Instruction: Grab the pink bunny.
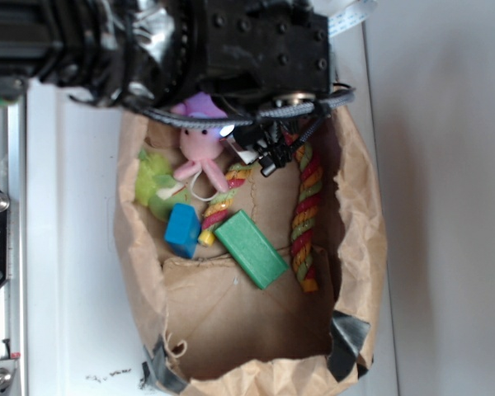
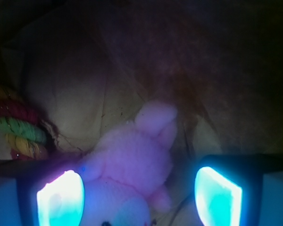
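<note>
Fingers: the black two-fingered gripper (image 2: 139,195) is spread wide in the wrist view, its two glowing pads at the bottom corners. The left pad (image 2: 60,197) touches or nearly touches the plush; the right pad (image 2: 218,195) stands clear of it, with bare gap between.

Bunny versus fingers: the small soft pink plush bunny (image 2: 132,167) lies between the pads but off-centre, crowded toward the left one. Its pale face sits at the bottom edge, nearest the camera.

Long axis: head low, body and a rounded limb or ear running up and slightly right, away from the fingers; roughly across the closing line, by my reading.

Where it lies: in the outside view the bunny (image 1: 200,148) rests on the floor of the crumpled brown paper bag (image 1: 359,214), at the end under the arm, beside the fuzzy lime-green plush toy (image 1: 155,183).

Farther off: multicoloured twisted rope (image 2: 16,129) at the left, well apart from the pads; beyond it, dim bag wall.

Coming move: closing should catch the head, though a small shift toward the left pad's side would centre it better.
</note>
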You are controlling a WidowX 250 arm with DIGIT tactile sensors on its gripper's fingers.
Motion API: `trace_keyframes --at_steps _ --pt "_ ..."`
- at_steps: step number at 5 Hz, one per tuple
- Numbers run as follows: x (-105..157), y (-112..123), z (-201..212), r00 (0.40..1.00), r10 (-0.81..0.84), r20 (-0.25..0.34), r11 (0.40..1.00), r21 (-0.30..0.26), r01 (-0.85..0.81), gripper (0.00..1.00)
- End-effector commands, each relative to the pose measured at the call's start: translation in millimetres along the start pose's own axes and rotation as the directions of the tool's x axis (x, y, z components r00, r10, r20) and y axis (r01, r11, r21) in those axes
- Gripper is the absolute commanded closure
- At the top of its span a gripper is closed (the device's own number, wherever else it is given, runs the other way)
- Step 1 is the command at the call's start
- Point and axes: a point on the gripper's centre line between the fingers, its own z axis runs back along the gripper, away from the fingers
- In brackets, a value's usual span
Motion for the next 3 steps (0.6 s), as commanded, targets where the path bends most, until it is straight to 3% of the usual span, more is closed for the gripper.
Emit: trace_keyframes --at_steps 1,2,3 --pt "5.3 -5.5 -14.6 0.998 -0.015 0.066 0.998 0.070 0.010 0.00" --pt "3.7 -10.2 -19.5 0.997 -0.005 0.073 0.995 0.102 -0.002 0.00" --pt "4.5 -7.3 -19.4 0.997 0.010 0.070 0.995 0.103 -0.017 0.52"
